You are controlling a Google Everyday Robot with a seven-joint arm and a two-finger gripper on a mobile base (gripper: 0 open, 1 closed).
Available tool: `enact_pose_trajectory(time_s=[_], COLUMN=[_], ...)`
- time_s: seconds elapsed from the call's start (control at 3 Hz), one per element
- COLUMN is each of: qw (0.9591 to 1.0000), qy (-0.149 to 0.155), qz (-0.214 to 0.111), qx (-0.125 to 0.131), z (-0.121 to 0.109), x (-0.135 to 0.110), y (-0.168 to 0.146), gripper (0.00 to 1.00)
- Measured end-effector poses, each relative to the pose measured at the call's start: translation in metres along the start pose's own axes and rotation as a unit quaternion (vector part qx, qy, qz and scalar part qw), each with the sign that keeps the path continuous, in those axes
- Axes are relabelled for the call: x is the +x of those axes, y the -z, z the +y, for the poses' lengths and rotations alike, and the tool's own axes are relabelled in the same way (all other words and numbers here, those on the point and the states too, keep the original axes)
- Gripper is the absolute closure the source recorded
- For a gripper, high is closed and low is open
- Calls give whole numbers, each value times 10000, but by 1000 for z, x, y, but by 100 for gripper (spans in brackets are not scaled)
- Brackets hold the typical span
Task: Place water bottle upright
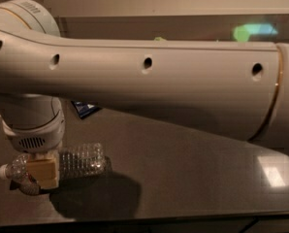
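Note:
The water bottle point(81, 160), clear ribbed plastic with a white cap at its left end, lies on its side on the dark table point(183, 178) at the lower left. My gripper point(41, 174) hangs straight down from the wrist and sits near the bottle's middle, its tan part covering part of the body. The bottle's label is hidden. My large pale arm crosses the whole view above the table.
A dark blue packet point(86, 108) lies on the table behind the wrist, partly under the arm. A small green object point(159, 39) peeks over the arm at the back. The table's front edge point(183, 218) runs along the bottom.

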State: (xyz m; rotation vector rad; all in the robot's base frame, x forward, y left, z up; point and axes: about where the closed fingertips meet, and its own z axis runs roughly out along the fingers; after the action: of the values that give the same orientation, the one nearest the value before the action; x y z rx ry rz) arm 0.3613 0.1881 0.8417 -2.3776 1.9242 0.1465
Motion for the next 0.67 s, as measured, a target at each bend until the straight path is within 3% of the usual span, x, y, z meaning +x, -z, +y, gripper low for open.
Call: enact_pose_trajectory(time_s=[0.33,0.67], qw=[9999,9987], qy=[51,89], qz=[-121,-502], qx=[-8,25], z=[1,-2], x=[2,15], y=[11,41], gripper=[62,85])
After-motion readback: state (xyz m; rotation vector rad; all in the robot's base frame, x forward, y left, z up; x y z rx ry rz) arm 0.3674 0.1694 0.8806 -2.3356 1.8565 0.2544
